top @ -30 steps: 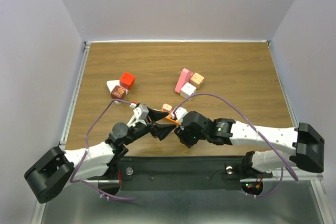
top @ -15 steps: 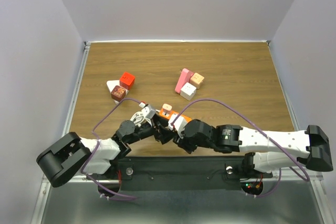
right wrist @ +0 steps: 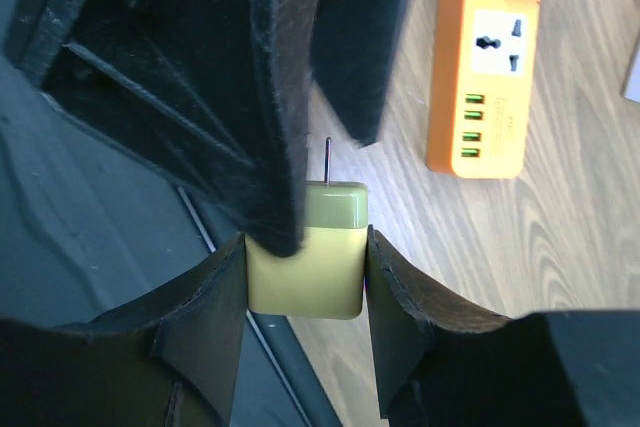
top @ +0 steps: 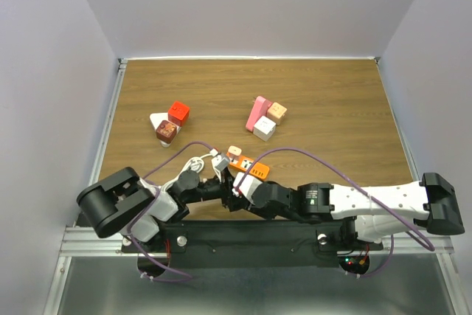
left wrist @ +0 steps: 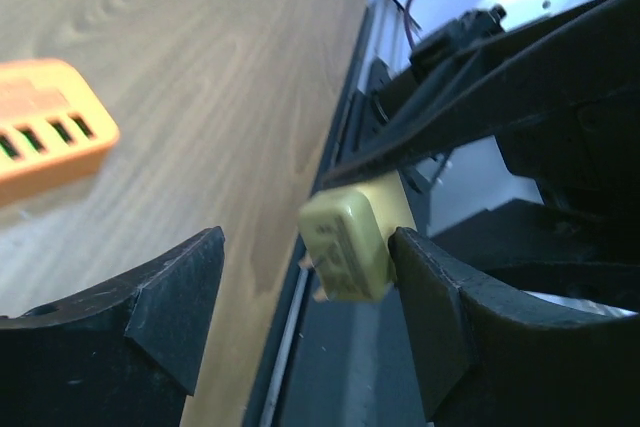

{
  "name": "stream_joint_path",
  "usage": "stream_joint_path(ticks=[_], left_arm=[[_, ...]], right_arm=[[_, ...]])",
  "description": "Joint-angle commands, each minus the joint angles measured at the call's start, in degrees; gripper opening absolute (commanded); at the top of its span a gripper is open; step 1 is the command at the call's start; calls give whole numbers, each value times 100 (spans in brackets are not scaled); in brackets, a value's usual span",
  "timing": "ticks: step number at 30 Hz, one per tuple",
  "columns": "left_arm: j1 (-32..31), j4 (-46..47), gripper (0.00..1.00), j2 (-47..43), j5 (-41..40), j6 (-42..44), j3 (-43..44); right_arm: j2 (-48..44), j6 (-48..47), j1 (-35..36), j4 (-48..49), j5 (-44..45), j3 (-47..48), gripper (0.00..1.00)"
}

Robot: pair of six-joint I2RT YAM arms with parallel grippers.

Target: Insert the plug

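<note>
The plug [right wrist: 310, 272] is a yellow-green block with a thin metal prong at its top, and my right gripper [right wrist: 305, 252] is shut on its two sides, low over the table's near edge. In the left wrist view the plug [left wrist: 350, 242] sits between the fingers of my open left gripper [left wrist: 305, 247]. It rests against the right finger [left wrist: 430, 287], and a gap separates it from the other finger. The orange power strip [top: 248, 165] lies flat on the wood just beyond both grippers, with its sockets [right wrist: 485, 47] facing up. In the top view the arms hide the plug.
A peach plug [top: 234, 151] sits at the strip's far end, and a white cord [top: 194, 161] is coiled to its left. Red [top: 178, 113], white and brown blocks lie at left, and pink [top: 256, 113], tan and white blocks at centre. The black base rail [left wrist: 330, 347] runs right under the grippers.
Both grippers have drawn back toward the near table edge, uncovering the orange strip. The left jaws have narrowed around the plug held by the right gripper.
</note>
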Motion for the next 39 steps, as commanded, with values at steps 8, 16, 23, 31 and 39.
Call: stream_joint_path(ticks=[8,16,23,31,39], left_arm=[[-111,3371,70,352,878,-303,-489],[-234,3432,69,307,1028,-382,-419],[-348,3853,56,255,1265,-619,-428],[-568,3854,0,-149,1362,-663,-445],[-463,3313,0,-939,1064,-384,-551]], right_arm=[[-167,-393,86,760,685,255,6],[-158,-604,182,1006,439,193,6],[-123,-631,253,1077,421,140,6],[-263,-534,279,1182,693,18,10],[-817,256,271,1226,1317,-202,52]])
